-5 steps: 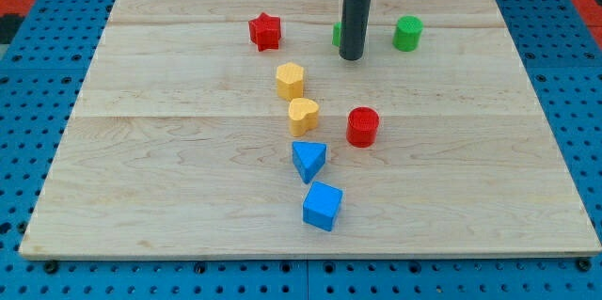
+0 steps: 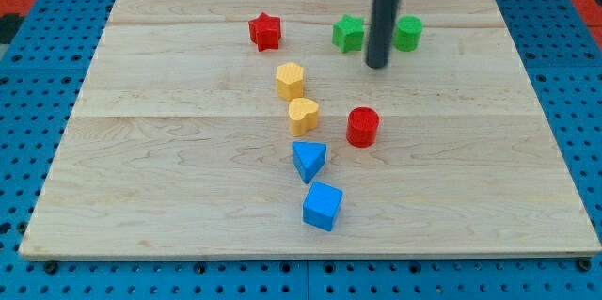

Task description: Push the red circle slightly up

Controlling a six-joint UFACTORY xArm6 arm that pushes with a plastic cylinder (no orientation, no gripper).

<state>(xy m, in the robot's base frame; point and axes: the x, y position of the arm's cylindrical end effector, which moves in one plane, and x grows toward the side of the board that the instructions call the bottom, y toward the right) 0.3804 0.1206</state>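
The red circle (image 2: 362,126) is a short red cylinder standing right of the board's middle. My tip (image 2: 377,64) is the lower end of the dark rod, above the red circle and slightly to its right, clearly apart from it. The tip stands between the green star (image 2: 348,33) on its left and the green circle (image 2: 408,33) on its right, touching neither as far as I can tell.
A red star (image 2: 265,31) lies at the upper left of centre. A yellow hexagon (image 2: 290,81) and a yellow heart (image 2: 303,115) lie left of the red circle. A blue triangle (image 2: 308,160) and a blue cube (image 2: 323,206) lie below. The wooden board (image 2: 141,178) rests on blue pegboard.
My tip has moved to the view's right and slightly down, uncovering the green star. No block has moved.
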